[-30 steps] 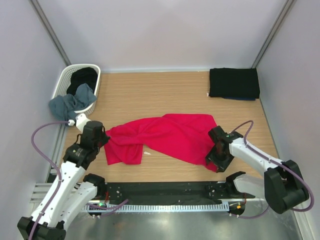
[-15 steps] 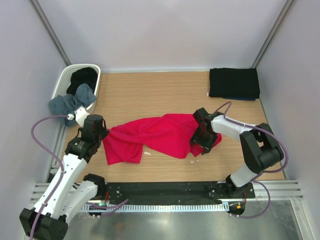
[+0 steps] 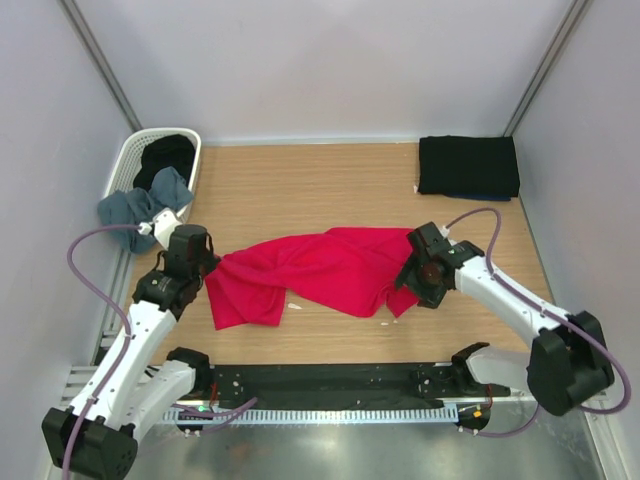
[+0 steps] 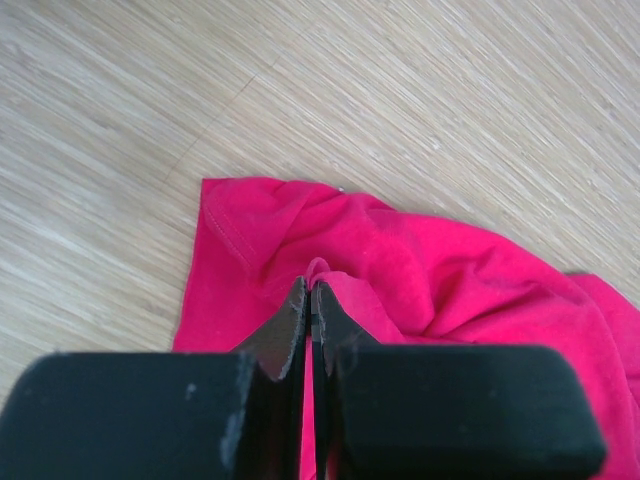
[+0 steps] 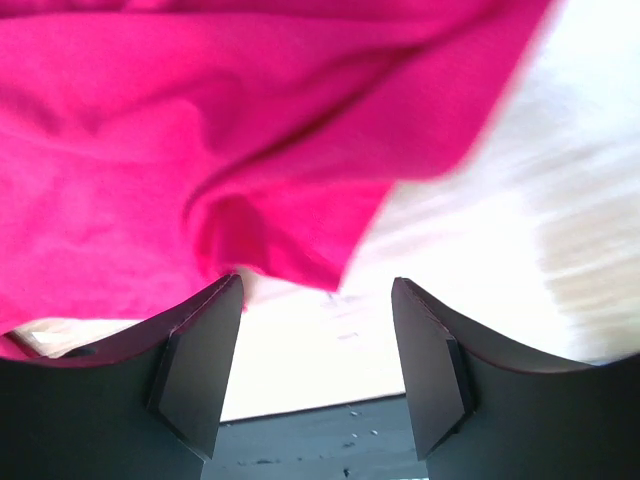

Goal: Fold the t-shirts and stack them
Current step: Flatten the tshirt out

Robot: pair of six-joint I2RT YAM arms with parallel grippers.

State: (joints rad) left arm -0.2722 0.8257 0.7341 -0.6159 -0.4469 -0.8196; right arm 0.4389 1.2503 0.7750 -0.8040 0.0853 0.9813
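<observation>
The crimson-red t-shirt (image 3: 320, 270) lies crumpled across the middle of the table. My left gripper (image 3: 200, 268) is at its left end, shut on a pinch of the red cloth (image 4: 316, 268). My right gripper (image 3: 410, 283) is at the shirt's right end, open and holding nothing; the red shirt's edge (image 5: 290, 250) hangs just beyond its fingertips (image 5: 205, 340). A folded black t-shirt (image 3: 468, 166) lies at the far right. Another black shirt (image 3: 165, 155) is in the basket and a grey-blue shirt (image 3: 140, 205) hangs over the basket's rim.
The white lattice basket (image 3: 128, 160) stands at the far left corner. Grey walls close in the table on three sides. The black rail (image 3: 330, 385) with both arm bases runs along the near edge. A small white scrap (image 3: 293, 306) lies by the shirt.
My right gripper has let go of the red shirt's right end, carried it inward to the left and then backed off slightly right. The shirt's right part is now bunched narrower. My left gripper kept its hold.
</observation>
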